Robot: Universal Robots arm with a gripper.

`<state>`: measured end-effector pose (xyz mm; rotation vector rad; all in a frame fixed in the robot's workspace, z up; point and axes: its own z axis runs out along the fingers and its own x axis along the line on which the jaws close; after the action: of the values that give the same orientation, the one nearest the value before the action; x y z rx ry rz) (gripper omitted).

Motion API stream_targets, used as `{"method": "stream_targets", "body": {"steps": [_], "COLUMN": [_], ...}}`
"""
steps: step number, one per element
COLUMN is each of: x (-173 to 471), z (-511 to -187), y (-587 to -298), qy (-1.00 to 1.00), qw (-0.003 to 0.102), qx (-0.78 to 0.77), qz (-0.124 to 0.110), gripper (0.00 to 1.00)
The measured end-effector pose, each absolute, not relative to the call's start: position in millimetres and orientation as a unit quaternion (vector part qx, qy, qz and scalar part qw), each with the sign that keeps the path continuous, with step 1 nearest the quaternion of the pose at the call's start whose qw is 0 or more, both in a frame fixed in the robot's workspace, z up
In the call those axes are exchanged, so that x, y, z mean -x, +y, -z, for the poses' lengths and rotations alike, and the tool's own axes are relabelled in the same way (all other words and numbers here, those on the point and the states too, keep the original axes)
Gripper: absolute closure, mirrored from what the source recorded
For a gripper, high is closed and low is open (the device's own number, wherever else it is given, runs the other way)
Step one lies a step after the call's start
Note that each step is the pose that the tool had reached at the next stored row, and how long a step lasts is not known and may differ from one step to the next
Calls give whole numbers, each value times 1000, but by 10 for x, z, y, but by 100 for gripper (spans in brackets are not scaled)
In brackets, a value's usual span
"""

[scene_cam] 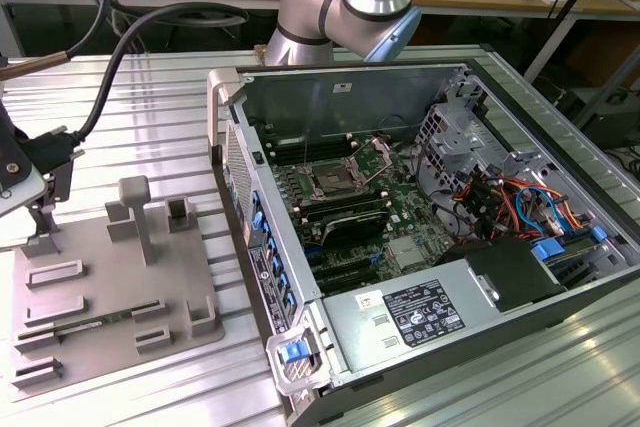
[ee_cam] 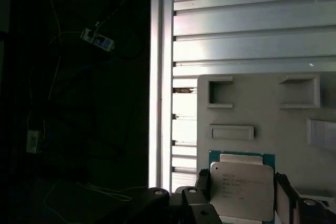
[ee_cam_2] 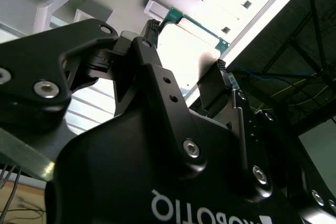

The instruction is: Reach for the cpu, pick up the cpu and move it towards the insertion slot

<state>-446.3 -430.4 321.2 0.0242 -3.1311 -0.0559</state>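
You are pinching the flat square cpu [ee_cam: 242,192], silver-topped and green-edged, between the gripper [ee_cam: 242,179]'s black fingers [ee_cam: 203,182] over the grey plastic tray [ee_cam: 252,103], well apart from the metal-framed insertion slot [scene_cam: 330,182] inside the open computer case [scene_cam: 225,107].

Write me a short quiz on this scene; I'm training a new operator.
1. True or false: the chip already sits in the socket.
2. The gripper is over: A the grey tray; B the socket; C a keyboard.
3. What long green part lies in the grey tray?
Key: 1 false; 2 A; 3 the memory stick.
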Motion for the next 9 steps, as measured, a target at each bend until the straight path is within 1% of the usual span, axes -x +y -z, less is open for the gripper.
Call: {"method": "stream_targets", "body": {"steps": [9], "x": [4464], "z": [-3279], "y": [-4304], "qy": [-1000], "qw": [5], "qx": [-8], "qz": [18], "gripper": [45]}}
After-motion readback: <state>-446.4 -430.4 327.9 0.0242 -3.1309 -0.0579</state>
